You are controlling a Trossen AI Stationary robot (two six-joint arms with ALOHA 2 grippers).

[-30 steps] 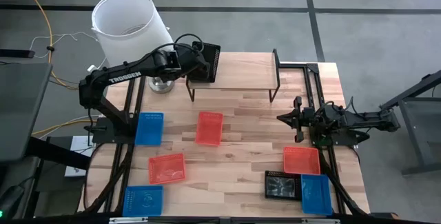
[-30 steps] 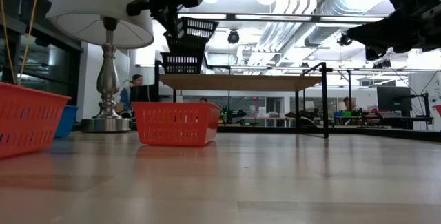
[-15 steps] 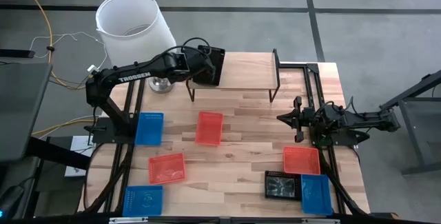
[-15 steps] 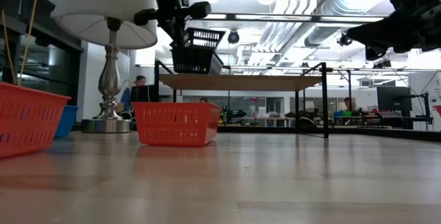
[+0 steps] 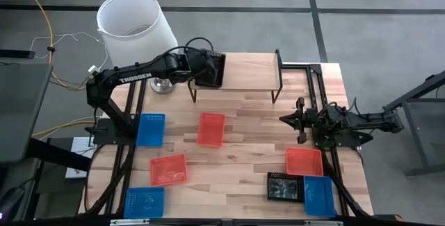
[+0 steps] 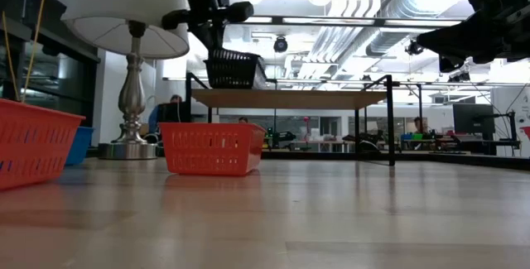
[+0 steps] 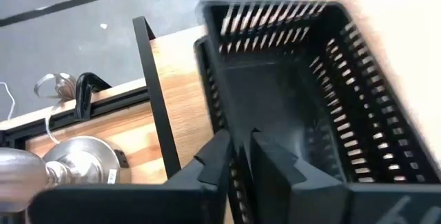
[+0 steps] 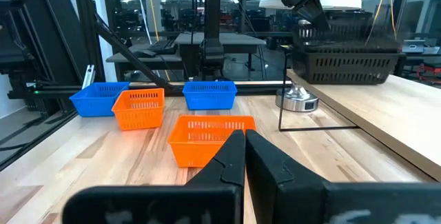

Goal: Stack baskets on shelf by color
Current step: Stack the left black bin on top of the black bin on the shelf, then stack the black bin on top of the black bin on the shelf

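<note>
A black basket (image 7: pixel 289 100) sits level inside another black basket (image 6: pixel 234 69) on the left end of the shelf (image 5: pixel 243 69). My left gripper (image 7: pixel 241 156) slants down over the stack's left side. Its fingers are slightly apart, one on each side of the top basket's wall. My right gripper (image 5: pixel 300 120) waits shut above the table's right side, holding nothing. Red baskets (image 5: pixel 211 129), (image 5: pixel 167 170), (image 5: pixel 304 161), blue baskets (image 5: pixel 150 129), (image 5: pixel 144 202), (image 5: pixel 318 195) and one black basket (image 5: pixel 284 186) rest on the tabletop. My left gripper has one finger (image 7: pixel 272 162) inside the top black basket and one outside, astride its side wall (image 7: pixel 238 124), slanting down from the table's left. A narrow gap shows between the fingers, and I cannot tell whether they still touch the wall. The basket rests in the one below.
A lamp with a white shade (image 5: pixel 132 24) and a metal base (image 5: pixel 163 85) stands just left of the shelf, close to my left arm. The rest of the shelf top to the right of the black stack is bare wood.
My left gripper has come down toward the shelf with the black basket, which hung tilted above the other black one. The basket has gone down into it and now sits level on the shelf's left end.
</note>
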